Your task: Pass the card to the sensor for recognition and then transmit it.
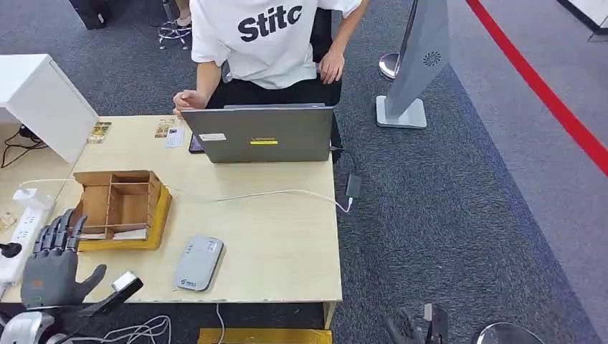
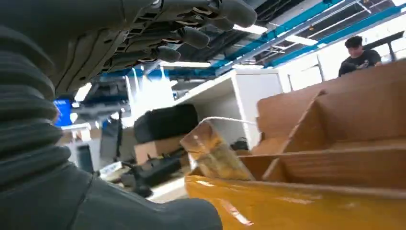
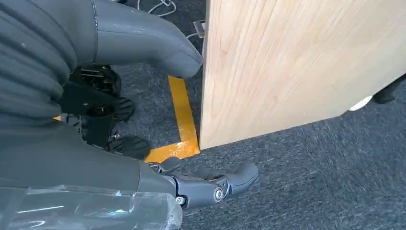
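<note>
From the head view, the left hand [image 1: 51,261] hovers at the near left corner of the wooden table [image 1: 287,236], fingers spread apart and holding nothing, just near of the brown cardboard divider box [image 1: 118,202] that sits on a yellow base. The grey card reader [image 1: 198,262] lies flat on the table to the right of that box, near the front edge, a small label on its top. Small cards [image 1: 169,132] lie at the far left of the table beside a grey laptop [image 1: 262,134], behind which a person in a white T-shirt [image 1: 262,36] sits.

The left wrist view looks up past the box [image 2: 335,124] to a ceiling and white cabinet [image 2: 249,96].

In the right wrist view, the right hand [image 3: 143,110] hangs beside the table's end panel [image 3: 287,67], thumb and fingers apart, above grey carpet and yellow floor tape [image 3: 182,120].
</note>
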